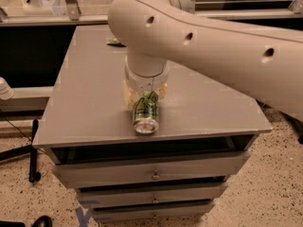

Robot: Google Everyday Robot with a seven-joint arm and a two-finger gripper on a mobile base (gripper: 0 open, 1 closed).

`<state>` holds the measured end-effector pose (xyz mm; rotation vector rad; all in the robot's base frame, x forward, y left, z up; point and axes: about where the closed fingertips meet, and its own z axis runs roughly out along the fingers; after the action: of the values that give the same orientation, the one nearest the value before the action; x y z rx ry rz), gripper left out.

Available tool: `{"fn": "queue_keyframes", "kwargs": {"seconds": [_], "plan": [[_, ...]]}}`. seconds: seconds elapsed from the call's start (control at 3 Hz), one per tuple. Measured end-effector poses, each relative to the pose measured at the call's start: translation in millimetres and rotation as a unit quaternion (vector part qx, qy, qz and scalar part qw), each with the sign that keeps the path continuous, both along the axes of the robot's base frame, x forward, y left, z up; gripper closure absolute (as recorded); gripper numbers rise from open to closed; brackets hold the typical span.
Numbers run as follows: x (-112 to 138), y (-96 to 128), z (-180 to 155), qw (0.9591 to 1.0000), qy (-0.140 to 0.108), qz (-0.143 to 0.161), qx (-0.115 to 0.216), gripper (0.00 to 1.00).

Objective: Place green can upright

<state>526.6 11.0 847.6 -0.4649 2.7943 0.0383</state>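
The green can (146, 112) lies on its side near the front edge of the grey cabinet top (90, 93), with its silver end facing the camera. My gripper (145, 94) hangs straight down from the big white arm (213, 41) and sits right over the can's far half, covering it. The wrist hides most of the gripper. The can's near half and silver end stay in view.
A flat green-and-white snack bag (113, 40) lies at the back of the cabinet top, partly behind the arm. The cabinet has several drawers (151, 171) below. A dark chair base (28, 155) stands on the floor at the left.
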Motion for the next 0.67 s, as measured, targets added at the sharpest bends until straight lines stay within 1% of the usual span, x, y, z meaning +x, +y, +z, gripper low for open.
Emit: {"fn": "queue_keyframes", "kwargs": {"seconds": [0.33, 0.67], "plan": [[6.3, 0.8, 12.8, 0.9998, -0.018, 0.002, 0.007, 0.87], [18.5, -0.8, 28.0, 0.9988, -0.043, 0.017, 0.017, 1.0]]}}
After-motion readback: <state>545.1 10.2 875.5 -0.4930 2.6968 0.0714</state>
